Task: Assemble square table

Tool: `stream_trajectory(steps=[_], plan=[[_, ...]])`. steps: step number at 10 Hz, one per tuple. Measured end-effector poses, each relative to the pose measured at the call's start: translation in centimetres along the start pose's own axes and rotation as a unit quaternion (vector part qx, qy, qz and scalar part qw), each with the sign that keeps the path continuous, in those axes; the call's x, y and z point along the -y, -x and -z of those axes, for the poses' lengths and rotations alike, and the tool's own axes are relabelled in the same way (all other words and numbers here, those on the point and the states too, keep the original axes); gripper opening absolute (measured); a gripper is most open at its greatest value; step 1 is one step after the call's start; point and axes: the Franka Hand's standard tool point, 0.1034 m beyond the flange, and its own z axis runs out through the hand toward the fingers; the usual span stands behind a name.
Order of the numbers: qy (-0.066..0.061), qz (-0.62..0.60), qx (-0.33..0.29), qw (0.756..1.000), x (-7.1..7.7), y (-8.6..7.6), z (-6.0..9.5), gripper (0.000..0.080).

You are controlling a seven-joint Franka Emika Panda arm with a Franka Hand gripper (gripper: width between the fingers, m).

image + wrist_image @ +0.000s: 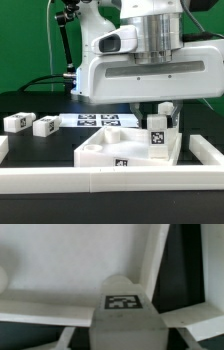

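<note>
Black worktop (40, 142), lower centre: white plastic square slab (100, 152), tagged white leg (157, 135) upright at right corner, presumably for screwing in; end effector (158, 112) straddling leg, gripping it.

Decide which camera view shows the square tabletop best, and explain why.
The exterior view: nearly the whole tabletop shows there, with its raised rim, recessed panels and edge tag. The wrist view shows only part of the tabletop, one stretch of rim and panel, seen close up behind a tagged leg.
</note>
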Motion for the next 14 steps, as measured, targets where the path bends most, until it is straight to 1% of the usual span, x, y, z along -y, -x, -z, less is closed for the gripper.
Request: stream_trajectory(steps=[2,3,4,6,7,8,10,11,12,13,14], plan=[[0.0,-0.004,0.0,1.0,0.0,0.0,0.0,0.0288],[-0.002,-0.06,0.0,0.998,0.0,0.0,0.0,0.0288],[-0.013,-0.137,0.003,0.991,0.0,0.0,0.0,0.0288],[-0.021,-0.238,0.003,0.971,0.4,0.2,-0.2,0.0289],[-0.031,-0.295,-0.001,0.955,0.5,0.1,-0.2,0.0289],[-0.034,-0.342,-0.004,0.939,0.7,0.0,-0.2,0.029],[-0.035,-0.429,0.0,0.903,1.5,0.2,-0.4,0.029],[-0.037,-0.48,0.004,0.876,2.0,0.4,-0.4,0.029],[-0.037,-0.516,0.007,0.856,2.3,0.5,-0.4,0.029],[-0.038,-0.548,0.009,0.836,2.4,0.5,-0.5,0.029],[-0.039,-0.585,0.012,0.81,2.6,0.6,-0.5,0.029]])
